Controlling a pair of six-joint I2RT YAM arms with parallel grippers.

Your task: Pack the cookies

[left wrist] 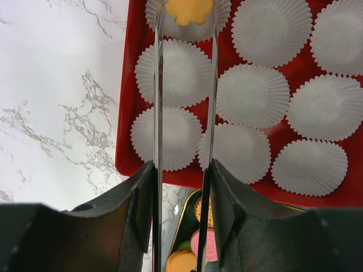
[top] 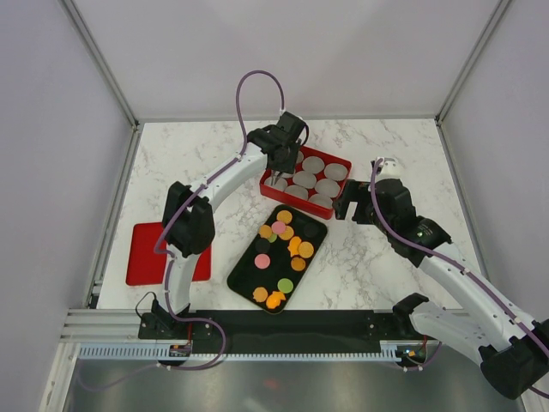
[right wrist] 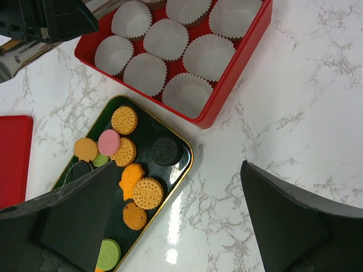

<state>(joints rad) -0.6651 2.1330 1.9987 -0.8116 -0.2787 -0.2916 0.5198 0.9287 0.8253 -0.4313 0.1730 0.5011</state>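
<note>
The cookies (top: 285, 249) lie loose on a black tray (top: 315, 228) mid-tabletop (top: 386, 266), toward the near edge. One orange cookie (left wrist: 189, 11) sits in a paper cup (left wrist: 252, 96) at a corner of the red box (left wrist: 127, 113) just beyond. The left claw (top: 276, 178) has its blades close on either side of that cookie; whether they pinch it I cannot tell. The right claw (right wrist: 178, 175) hangs spread wide and empty. The cookies look light, stiff and brittle, best taken gently by opposite edges, and the overlapping ones look awkward.
</note>
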